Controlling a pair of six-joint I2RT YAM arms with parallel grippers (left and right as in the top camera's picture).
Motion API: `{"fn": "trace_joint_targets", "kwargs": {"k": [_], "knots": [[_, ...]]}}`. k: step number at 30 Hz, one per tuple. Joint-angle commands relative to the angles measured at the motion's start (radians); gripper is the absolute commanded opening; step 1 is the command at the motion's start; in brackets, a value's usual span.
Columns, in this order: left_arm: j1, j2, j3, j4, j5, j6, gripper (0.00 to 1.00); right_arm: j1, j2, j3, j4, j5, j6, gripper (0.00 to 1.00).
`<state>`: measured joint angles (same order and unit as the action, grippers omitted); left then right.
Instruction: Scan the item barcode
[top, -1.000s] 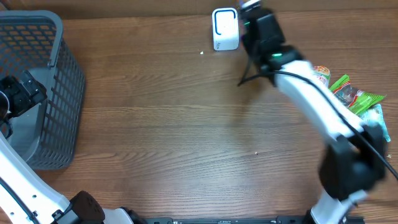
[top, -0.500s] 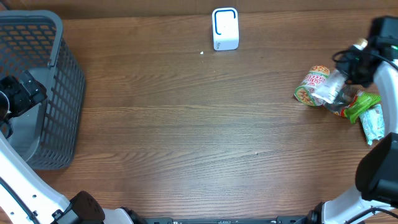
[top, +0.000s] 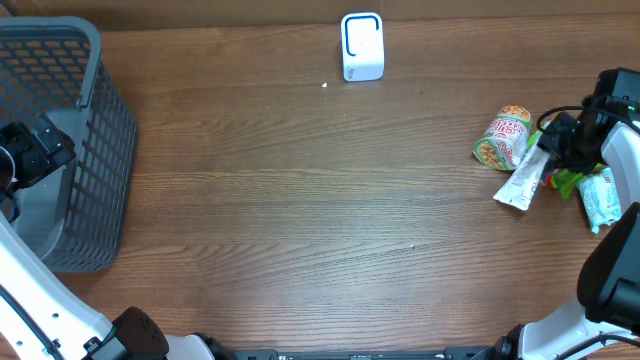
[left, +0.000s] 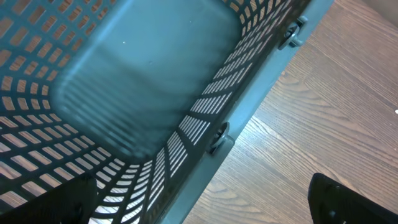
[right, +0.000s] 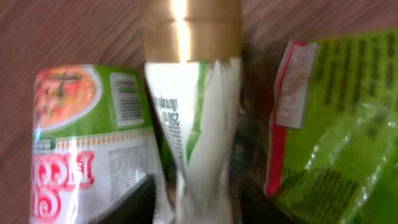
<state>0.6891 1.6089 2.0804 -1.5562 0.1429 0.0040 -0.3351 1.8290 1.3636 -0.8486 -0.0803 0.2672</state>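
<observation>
The item, a white packet (top: 522, 180) with a gold end, is slanted between my right gripper's fingers, above the table, just right of a cup noodle (top: 503, 137). My right gripper (top: 553, 140) hovers at its upper end. In the right wrist view the white packet (right: 189, 124) runs down between the two dark fingers (right: 134, 202), and the right gripper (right: 196, 202) stands open, with a gap on the left side. The white scanner (top: 362, 45) stands at the back edge, far from it. My left gripper (top: 35, 150) hangs open over the basket (top: 70, 60); its wrist view shows the basket wall (left: 249, 118).
Green snack packets (top: 585, 160) and a pale blue packet (top: 602, 198) lie in a pile at the right edge, right beside the right gripper. The cup noodle (right: 68, 130) and a green packet (right: 336, 124) flank the white packet. The grey mesh basket fills the left side.
The right arm swung from beside the scanner to the pile at the right. Its jaws, shut on the white packet half a second ago, have opened, and the packet is just being let go.
</observation>
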Motion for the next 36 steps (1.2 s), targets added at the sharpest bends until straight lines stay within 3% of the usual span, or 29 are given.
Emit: {"fn": "trace_joint_targets", "kwargs": {"k": [1, 8, 13, 23, 36], "knots": [[0.002, 0.0, 0.002, 0.0, 0.005, 0.016, 0.99, -0.008, -0.029, 0.119, -0.08, -0.046, -0.014, 0.68], [0.002, 0.0, 0.002, 0.001, 0.005, 0.016, 1.0, -0.008, -0.038, 0.51, -0.454, -0.089, -0.014, 0.73], [0.002, 0.0, 0.002, 0.001, 0.005, 0.016, 1.0, 0.013, -0.093, 0.703, -0.609, -0.117, -0.014, 0.74], [0.002, 0.0, 0.002, 0.0, 0.005, 0.016, 1.0, 0.04, -0.289, 0.729, -0.647, -0.124, -0.033, 0.77], [0.002, 0.0, 0.002, 0.001, 0.005, 0.016, 1.0, 0.062, -0.312, 0.729, -0.686, -0.326, -0.131, 0.73]]}}
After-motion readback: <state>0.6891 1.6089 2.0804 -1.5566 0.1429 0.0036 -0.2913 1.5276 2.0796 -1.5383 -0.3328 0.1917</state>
